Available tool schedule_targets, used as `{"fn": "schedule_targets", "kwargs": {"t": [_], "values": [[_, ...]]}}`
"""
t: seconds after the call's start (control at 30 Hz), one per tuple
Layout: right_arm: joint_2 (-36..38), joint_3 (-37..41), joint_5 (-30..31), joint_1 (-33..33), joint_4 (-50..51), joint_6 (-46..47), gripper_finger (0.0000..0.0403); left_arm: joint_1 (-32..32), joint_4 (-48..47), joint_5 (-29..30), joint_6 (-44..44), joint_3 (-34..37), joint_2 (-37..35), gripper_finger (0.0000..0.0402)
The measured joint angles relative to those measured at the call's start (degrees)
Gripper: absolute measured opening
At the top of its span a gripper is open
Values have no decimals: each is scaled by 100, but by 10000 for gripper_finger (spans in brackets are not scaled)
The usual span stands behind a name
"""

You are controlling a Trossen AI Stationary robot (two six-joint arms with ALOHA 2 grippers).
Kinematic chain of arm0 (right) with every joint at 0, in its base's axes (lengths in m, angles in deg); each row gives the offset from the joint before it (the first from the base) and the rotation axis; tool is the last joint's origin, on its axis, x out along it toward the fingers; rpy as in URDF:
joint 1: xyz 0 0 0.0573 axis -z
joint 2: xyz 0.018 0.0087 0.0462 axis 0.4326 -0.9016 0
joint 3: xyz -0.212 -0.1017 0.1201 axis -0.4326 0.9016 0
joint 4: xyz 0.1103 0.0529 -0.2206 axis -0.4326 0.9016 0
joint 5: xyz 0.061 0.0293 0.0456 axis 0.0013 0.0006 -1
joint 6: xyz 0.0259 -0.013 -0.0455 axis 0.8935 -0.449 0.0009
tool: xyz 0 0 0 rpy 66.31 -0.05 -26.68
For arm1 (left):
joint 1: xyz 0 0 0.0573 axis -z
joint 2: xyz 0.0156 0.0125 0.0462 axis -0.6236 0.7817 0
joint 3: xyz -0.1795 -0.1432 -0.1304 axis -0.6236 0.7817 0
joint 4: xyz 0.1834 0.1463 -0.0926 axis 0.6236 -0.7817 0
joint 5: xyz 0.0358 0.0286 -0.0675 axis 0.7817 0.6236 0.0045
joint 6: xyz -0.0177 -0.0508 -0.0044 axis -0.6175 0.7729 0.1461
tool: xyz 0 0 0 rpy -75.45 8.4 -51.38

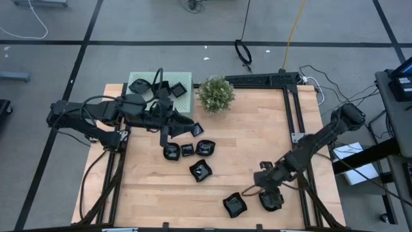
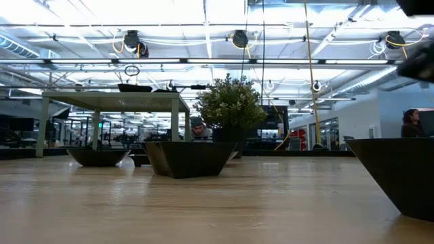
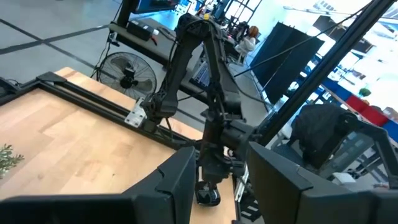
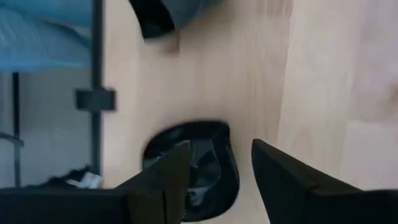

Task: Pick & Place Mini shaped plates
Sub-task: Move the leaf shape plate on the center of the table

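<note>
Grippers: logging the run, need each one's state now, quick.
Left gripper: open, holding nothing.
Right gripper: open above a black plate, not gripping it.

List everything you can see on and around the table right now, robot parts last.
mini shaped plates on bare wood: seven, black, five mid-table, two near the front right edge
mini shaped plates on the raised stand: at least two, black, exact count unclear
raised stand: one, green, back left corner
potted plant: one, green, back middle
table: one, light wood, black frame
people: at least two, in the room beyond the table
left claw: one, dark, open, above the mid-table plates
right claw: one, dark, open, over a front right plate
</note>
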Motion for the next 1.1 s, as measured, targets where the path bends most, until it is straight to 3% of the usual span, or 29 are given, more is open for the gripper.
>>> {"fn": "schedule_targets", "kwargs": {"t": [0.37, 0.6, 0.77, 0.97, 1.1], "values": [[-7, 1738, 9, -186, -2289, 120, 170, 0, 10, 0, 63, 0, 0, 147], [17, 2341, -308, -197, -3470, 616, 157, 0, 34, 1, 65, 0, 0, 147], [11, 2402, -309, -197, -3478, 104, 116, 0, 51, 2, 196, 0, 0, 147], [2, 2410, -155, -197, -3462, -10, 18, 0, 49, 2, 205, 0, 0, 147], [-9, 2413, -244, -214, -3526, 225, 9, 0, 49, 2, 192, 0, 0, 147]]}}
